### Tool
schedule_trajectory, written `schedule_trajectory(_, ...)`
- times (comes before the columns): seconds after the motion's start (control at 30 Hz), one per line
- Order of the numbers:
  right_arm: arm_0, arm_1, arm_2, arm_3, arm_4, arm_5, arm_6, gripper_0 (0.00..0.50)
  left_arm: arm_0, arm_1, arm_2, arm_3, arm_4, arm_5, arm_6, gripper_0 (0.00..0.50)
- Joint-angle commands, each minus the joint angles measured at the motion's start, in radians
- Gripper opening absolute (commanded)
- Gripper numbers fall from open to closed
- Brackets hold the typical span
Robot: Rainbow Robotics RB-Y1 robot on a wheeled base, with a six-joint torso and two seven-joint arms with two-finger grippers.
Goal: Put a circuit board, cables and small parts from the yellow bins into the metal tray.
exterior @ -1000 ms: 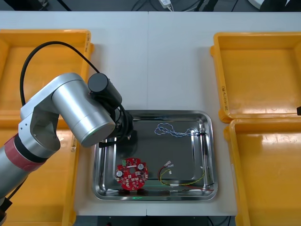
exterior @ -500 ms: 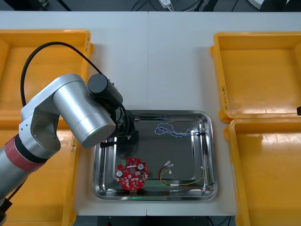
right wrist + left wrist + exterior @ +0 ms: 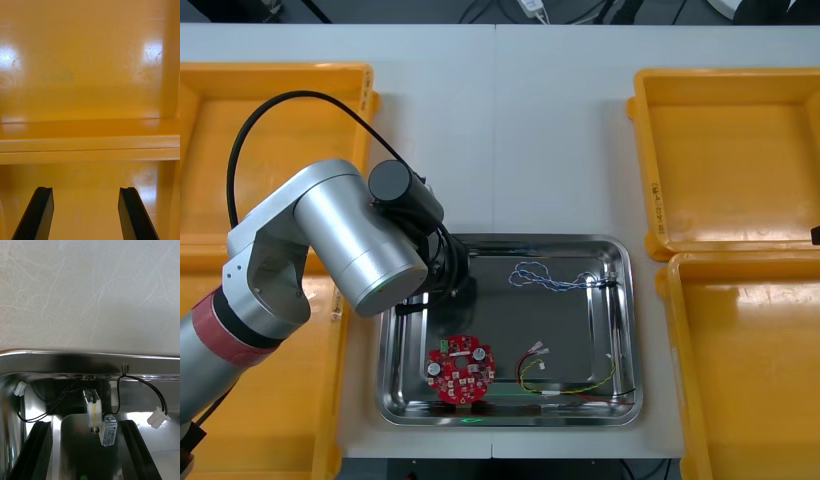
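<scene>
**A:** Where does your left pincer [image 3: 83,423] stand?

**B:** Low over the tray [image 3: 621,252], at its far corner on my left. The fingers are wide apart and hold nothing. Two small metal parts [image 3: 107,432] and their black cables [image 3: 151,384] lie on the tray floor between them, touching neither, just beside the rim.

**A:** So what worries you?

**B:** The cables. One loops up against the tray wall, and one white plug [image 3: 157,417] sits near one of my fingers. If I lift carelessly I could snag that loop and drag a part out onto the counter [image 3: 530,120] — or flick it toward the circuit board [image 3: 461,369].

**A:** And the other arm?

**B:** My right pincer [image 3: 86,193] hangs open and empty over the yellow bins [image 3: 90,138] on my right. Their floors look bare from here — a blind reach there might close on nothing.
</scene>
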Motion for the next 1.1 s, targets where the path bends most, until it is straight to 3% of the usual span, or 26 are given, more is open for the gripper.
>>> schedule_trajectory(0.03,0.008,0.002,-0.036,-0.029,0.003,0.001,0.044,0.5,0.012,-0.007,-0.014,-0.022,0.004,-0.013,0.085,0.5)
schedule_trajectory(0.17,0.008,0.002,-0.036,-0.029,0.003,0.001,0.044,0.5,0.011,0.019,0.002,-0.062,0.019,-0.004,0.082,0.5)
schedule_trajectory(0.63,0.008,0.002,-0.036,-0.029,0.003,0.001,0.044,0.5,-0.077,0.13,0.141,-0.167,0.221,0.129,0.056,0.5)
schedule_trajectory(1.1,0.008,0.002,-0.036,-0.029,0.003,0.001,0.044,0.5,-0.093,0.306,0.342,-0.164,0.393,0.225,-0.053,0.5)
